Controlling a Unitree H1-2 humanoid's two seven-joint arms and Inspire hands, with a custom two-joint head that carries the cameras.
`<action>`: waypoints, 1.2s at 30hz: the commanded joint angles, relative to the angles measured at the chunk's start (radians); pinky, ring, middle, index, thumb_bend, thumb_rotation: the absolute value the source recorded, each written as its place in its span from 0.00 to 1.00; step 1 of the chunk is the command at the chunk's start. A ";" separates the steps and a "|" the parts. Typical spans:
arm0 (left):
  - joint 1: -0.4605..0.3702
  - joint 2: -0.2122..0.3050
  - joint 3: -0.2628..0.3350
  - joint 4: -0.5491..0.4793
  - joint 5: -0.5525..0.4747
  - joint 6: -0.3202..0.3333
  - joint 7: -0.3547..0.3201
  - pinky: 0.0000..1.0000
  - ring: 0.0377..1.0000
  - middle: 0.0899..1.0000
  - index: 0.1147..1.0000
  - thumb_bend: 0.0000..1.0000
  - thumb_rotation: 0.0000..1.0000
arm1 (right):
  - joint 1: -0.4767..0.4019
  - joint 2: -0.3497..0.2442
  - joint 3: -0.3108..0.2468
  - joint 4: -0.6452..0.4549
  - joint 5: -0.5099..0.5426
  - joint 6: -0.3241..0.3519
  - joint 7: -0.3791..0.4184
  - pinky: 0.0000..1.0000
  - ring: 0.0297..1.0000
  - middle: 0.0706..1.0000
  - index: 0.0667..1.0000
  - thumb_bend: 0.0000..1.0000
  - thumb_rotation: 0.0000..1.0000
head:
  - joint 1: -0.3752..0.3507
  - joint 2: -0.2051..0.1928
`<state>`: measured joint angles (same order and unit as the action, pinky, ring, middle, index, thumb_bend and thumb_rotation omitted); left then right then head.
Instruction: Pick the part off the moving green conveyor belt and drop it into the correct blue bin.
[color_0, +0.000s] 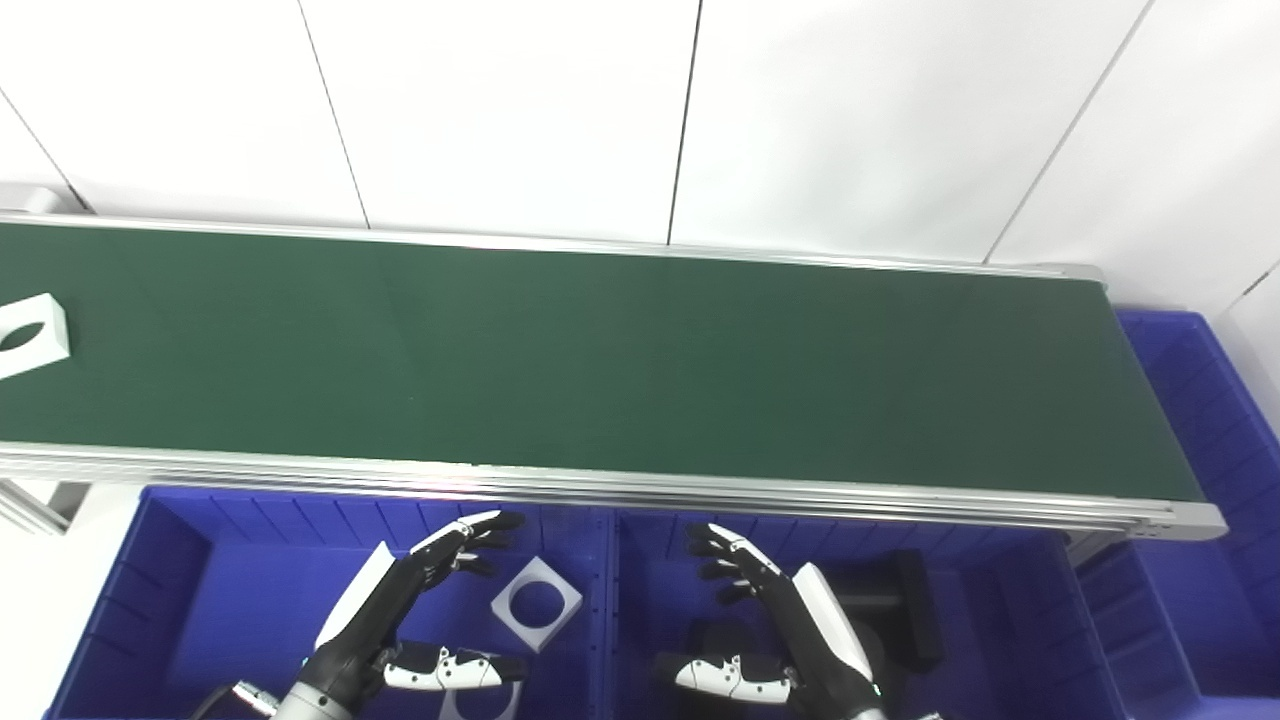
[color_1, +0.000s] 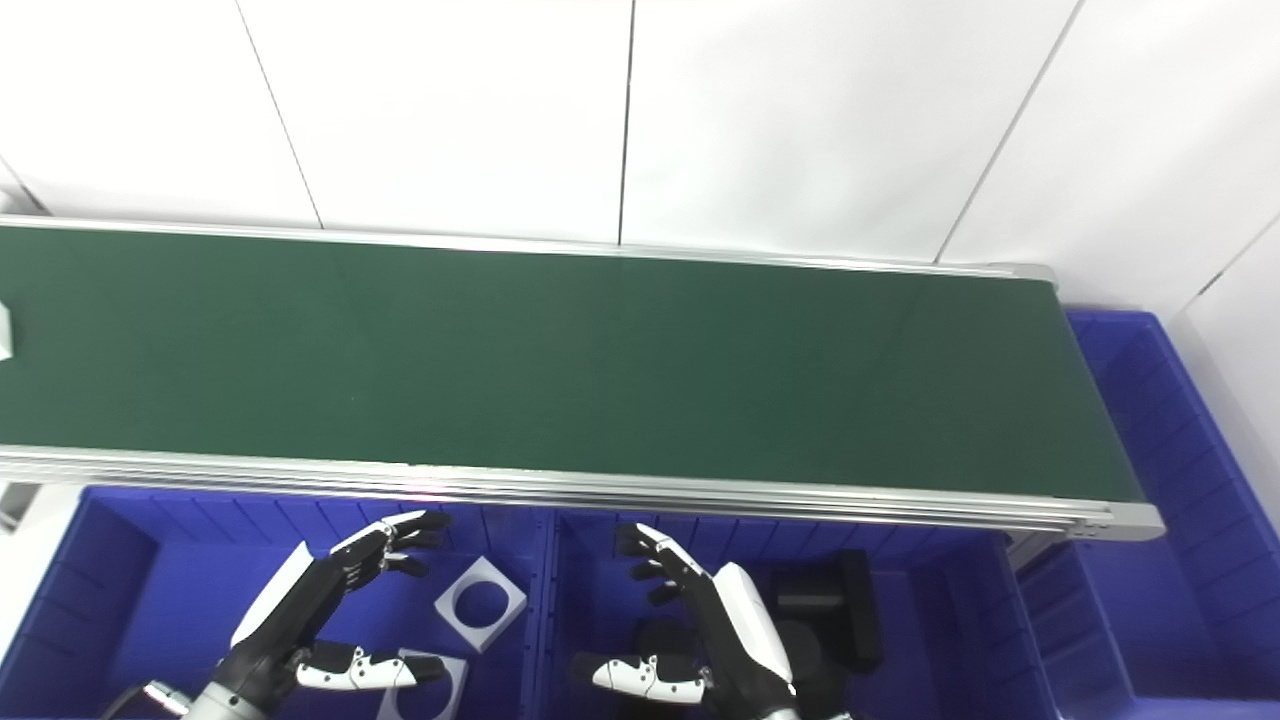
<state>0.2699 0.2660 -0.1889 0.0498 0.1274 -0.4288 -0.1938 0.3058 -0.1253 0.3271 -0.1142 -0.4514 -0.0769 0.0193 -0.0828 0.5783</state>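
Note:
A white square part with a round hole (color_0: 28, 334) lies on the green conveyor belt (color_0: 600, 360) at its far left end; in the right eye view only its edge (color_1: 4, 332) shows. My left hand (color_0: 400, 610) is open and empty, hovering over the left blue bin (color_0: 190, 590). My right hand (color_0: 790, 620) is open and empty over the middle blue bin (color_0: 1010, 620). Both hands are below the belt's near rail, far from the part.
The left bin holds white square parts with holes (color_0: 537, 603) (color_1: 425, 688). The middle bin holds black parts (color_0: 905, 605). A third blue bin (color_0: 1215, 420) stands at the belt's right end. A white wall rises behind the belt.

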 joint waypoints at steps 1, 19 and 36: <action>-0.010 0.008 0.003 -0.018 -0.014 -0.040 0.016 0.70 0.80 0.84 0.81 0.78 0.18 | -0.005 0.007 0.000 -0.021 0.005 -0.045 -0.013 0.66 0.75 0.80 0.85 0.67 0.31 | 0.000 0.001; 0.000 -0.029 -0.005 -0.023 0.020 -0.039 0.030 0.69 0.79 0.83 0.78 0.81 0.18 | -0.004 -0.032 -0.022 -0.002 0.021 -0.109 -0.025 0.65 0.74 0.80 0.85 0.62 0.31 | 0.279 -0.048; -0.017 -0.064 -0.022 0.001 0.097 -0.039 0.057 0.67 0.77 0.81 0.76 0.88 0.18 | -0.013 -0.057 -0.056 0.055 0.071 -0.155 -0.020 0.70 0.78 0.82 0.87 0.53 0.02 | 0.427 -0.128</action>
<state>0.2653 0.2009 -0.2069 0.0601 0.2201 -0.4288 -0.1592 0.3005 -0.1795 0.2755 -0.0461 -0.3874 -0.1577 0.0113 0.3436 0.4495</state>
